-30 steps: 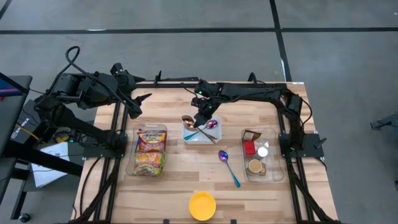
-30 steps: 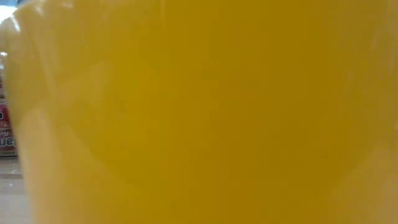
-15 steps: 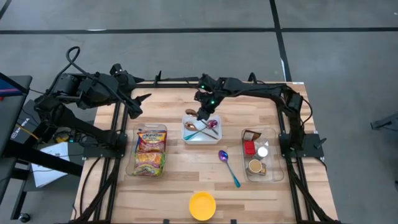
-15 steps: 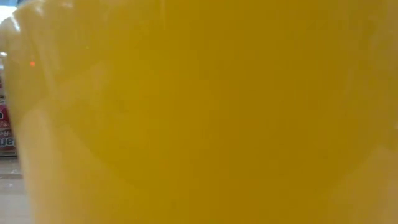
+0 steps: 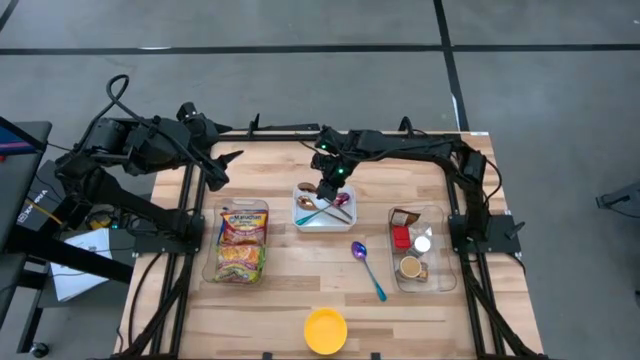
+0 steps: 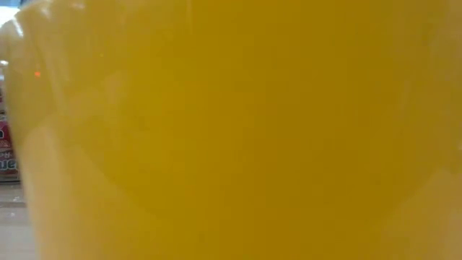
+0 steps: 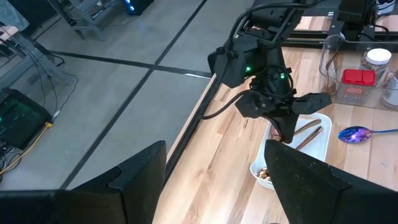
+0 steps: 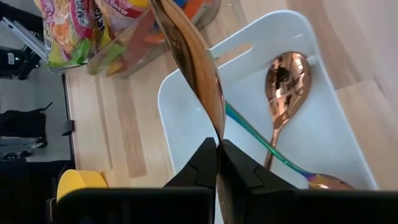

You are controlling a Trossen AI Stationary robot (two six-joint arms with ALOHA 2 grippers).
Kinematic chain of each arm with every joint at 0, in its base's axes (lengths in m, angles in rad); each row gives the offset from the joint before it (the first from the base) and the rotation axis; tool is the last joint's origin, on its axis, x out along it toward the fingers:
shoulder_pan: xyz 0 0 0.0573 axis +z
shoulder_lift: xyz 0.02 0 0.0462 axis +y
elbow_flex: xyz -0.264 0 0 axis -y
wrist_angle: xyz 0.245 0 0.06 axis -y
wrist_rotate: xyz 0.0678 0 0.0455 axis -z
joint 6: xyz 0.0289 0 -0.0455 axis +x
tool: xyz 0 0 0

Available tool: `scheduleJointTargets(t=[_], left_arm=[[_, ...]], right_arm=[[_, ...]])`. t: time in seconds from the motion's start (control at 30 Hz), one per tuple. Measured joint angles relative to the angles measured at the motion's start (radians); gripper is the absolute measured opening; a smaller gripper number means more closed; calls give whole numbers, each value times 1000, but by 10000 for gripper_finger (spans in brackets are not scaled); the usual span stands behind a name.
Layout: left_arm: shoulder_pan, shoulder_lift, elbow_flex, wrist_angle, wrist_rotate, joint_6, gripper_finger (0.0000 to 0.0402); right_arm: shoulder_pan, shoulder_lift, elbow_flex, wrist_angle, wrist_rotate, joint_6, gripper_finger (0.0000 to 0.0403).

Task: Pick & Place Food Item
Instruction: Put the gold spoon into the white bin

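A copper spoon [image 8: 189, 62] is pinched by its handle between the closed fingers of the right gripper [image 5: 328, 188], held just above the white tray [image 5: 305, 222] near the middle of the wooden table [image 5: 290, 290]. Inside the tray lie another copper spoon [image 8: 283, 84] and an iridescent-handled spoon [image 8: 273, 158]. A clear bin of snack packets [image 5: 241, 242] sits to the tray's left, a clear bin of jars [image 5: 415, 245] to its right, a purple-and-blue spoon [image 5: 364, 262] loose on the table between, and a yellow bowl [image 5: 325, 329] at the near edge — it fills the low view completely. The left gripper [image 5: 222, 160] waits at the table's far left corner, fingers spread wide.

The grip looks thin — only the handle's edge is caught. The spoon could likely pivot or slip and clatter onto the cutlery below. Lifting carelessly might also snag the crossed handles in the tray.
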Motion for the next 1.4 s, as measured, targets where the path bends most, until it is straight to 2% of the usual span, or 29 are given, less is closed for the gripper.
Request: scheduleJointTargets(t=[0.53, 0.93, 1.4], left_arm=[[0, 0, 0, -21, 0, 0, 265], [0, 0, 0, -23, 0, 1, 265], [0, 0, 0, -23, 0, 1, 265]], right_arm=[[57, 0, -1, -4, 0, 31, 0], [41, 5, -1, 8, 63, -29, 0], [50, 65, -37, 9, 63, -46, 0]])
